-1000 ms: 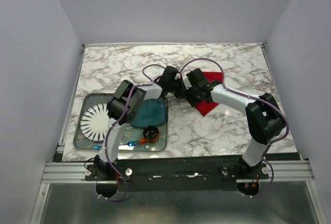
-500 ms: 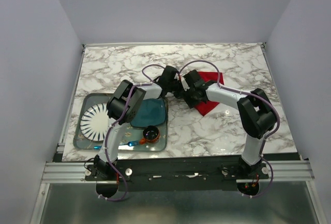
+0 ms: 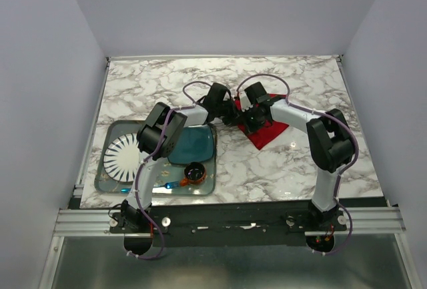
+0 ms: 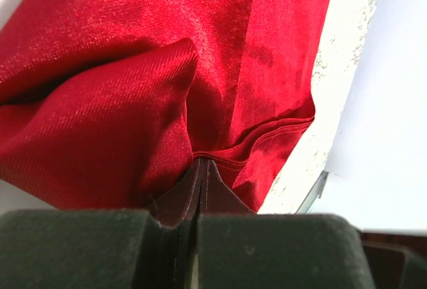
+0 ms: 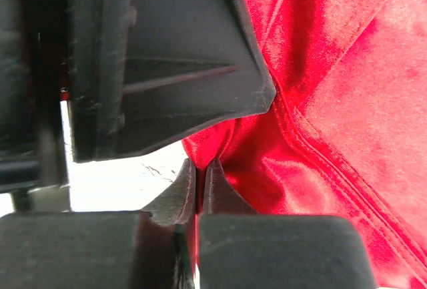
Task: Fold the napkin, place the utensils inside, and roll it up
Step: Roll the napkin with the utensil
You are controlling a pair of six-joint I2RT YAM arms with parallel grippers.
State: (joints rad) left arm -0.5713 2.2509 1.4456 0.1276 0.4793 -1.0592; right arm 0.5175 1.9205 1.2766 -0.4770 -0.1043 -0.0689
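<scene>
L pincer (image 4: 200,163), R pincer (image 5: 198,172) each clamped on napkin (image 4: 260,49) hem, crowded close together.

A table (image 3: 153,82) with a white, marble-patterned top veined in grey filled the middle of the top view; a thin metal trim (image 3: 92,129) ran along its left edge; a ribbed aluminium rail (image 3: 80,221) crossed its near edge; below that lay a dull grey panel (image 3: 220,269). Plain, pale lavender-grey walls closed the space on three sides: a back wall (image 3: 227,9), a left wall (image 3: 40,102) and a right wall (image 3: 400,89); all were bare and smooth; the light was soft and even, casting only faint shadows on the tabletop.
</scene>
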